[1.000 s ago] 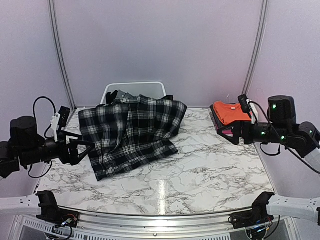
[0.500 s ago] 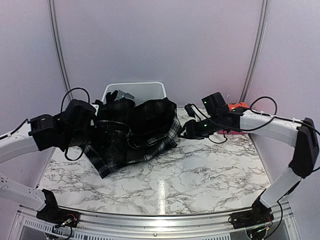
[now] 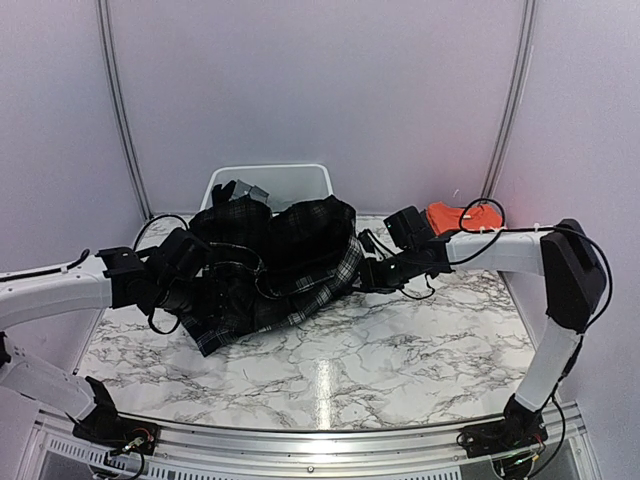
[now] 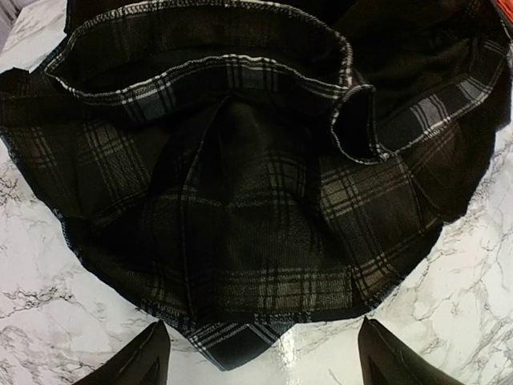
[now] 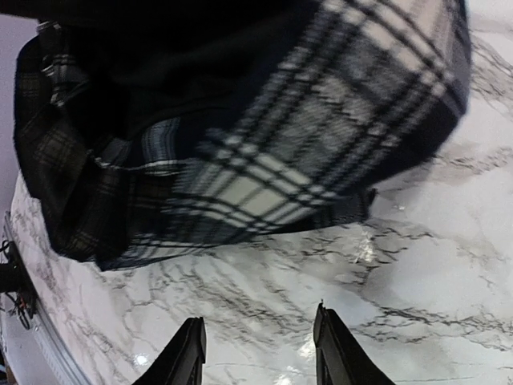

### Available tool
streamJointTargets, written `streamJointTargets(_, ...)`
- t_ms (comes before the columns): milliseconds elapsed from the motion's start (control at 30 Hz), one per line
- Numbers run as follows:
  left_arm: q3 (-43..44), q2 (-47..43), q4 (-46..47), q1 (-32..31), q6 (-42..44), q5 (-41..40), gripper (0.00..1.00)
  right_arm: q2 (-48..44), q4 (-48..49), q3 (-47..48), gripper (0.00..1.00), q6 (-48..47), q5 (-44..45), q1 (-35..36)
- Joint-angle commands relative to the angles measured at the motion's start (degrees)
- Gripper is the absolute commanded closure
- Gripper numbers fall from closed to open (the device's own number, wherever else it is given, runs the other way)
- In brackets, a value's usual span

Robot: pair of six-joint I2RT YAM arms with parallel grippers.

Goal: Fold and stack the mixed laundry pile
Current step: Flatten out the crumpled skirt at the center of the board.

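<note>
**Skirt** (image 3: 275, 262): plaid, bunched in a heap on the surface (image 3: 400, 340), left of centre and towards the far side. Its far edge lies against the tub (image 3: 300, 168). Not folded.

**T-shirt** (image 3: 445, 216): orange, at the far right of the surface, well apart from the skirt. It looks compact, probably already folded.

**Grey piece** (image 3: 243, 189): in the tub, partly hidden behind the skirt.

**Left jaws:** wide apart and holding nothing, well above the surface just near of the skirt's near hem.

**Right jaws:** about half apart and holding nothing, with bare marble between them, close to the skirt's right edge.

**Step in hand (judged):** getting the skirt spread flat before its fold. Both arms are placed at opposite edges, and neither has a grasp yet.

**Next move calls for:** each pair of jaws to advance onto the hem and close, then draw apart to pull out the bunching. The cloth lies in several layers, so catching only one is the difficulty.

**View notes:**
- The top view alone shows the tub, most of the T-shirt and how the two arms are placed.
- The left wrist view best shows the skirt's rolled-over rim and dark inner side.
- The right wrist view alone shows the strip of marble between the jaw tips and the cloth, though the cloth there is blurred.
</note>
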Motion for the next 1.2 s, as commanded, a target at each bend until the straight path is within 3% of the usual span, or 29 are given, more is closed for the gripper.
streamJointTargets(0, 1.57, 4.00, 4.36, 5.35, -0.02, 2.85, 0.18, 2.38, 4.02, -1.33, 0.57, 1.98, 4.02, -2.15)
streamJointTargets(200, 4.07, 12.40, 7.07, 12.25, 3.41, 7.02, 0.20, 11.06, 5.54, 5.31, 0.53, 3.05, 4.86, -3.43)
streamJointTargets(500, 7.46, 26.66, 7.24, 13.08, 7.55, 12.97, 0.34, 22.32, 5.66, 14.29, 0.53, 4.12, 3.34, -3.63)
streamJointTargets(700, 3.12, 28.70, 6.52, 12.53, 7.37, 18.81, 0.60, 21.89, 4.18, 11.89, 1.00, 3.44, 2.11, -3.65)
streamJointTargets(900, -2.30, 22.75, 5.03, 2.46, 6.21, 24.40, 0.76, 11.99, -0.78, 2.22, 1.00, 0.60, 3.52, -4.10)
streamJointTargets(1067, -2.41, 15.87, 4.81, -11.69, -2.63, 29.97, 0.80, -2.68, -7.46, -11.80, 1.00, -1.83, 4.01, -7.50)
streamJointTargets(1167, -1.98, 10.24, 5.17, -14.06, -8.30, 29.70, 0.78, -10.02, -10.75, -17.61, 1.00, -3.52, 3.33, -11.70)
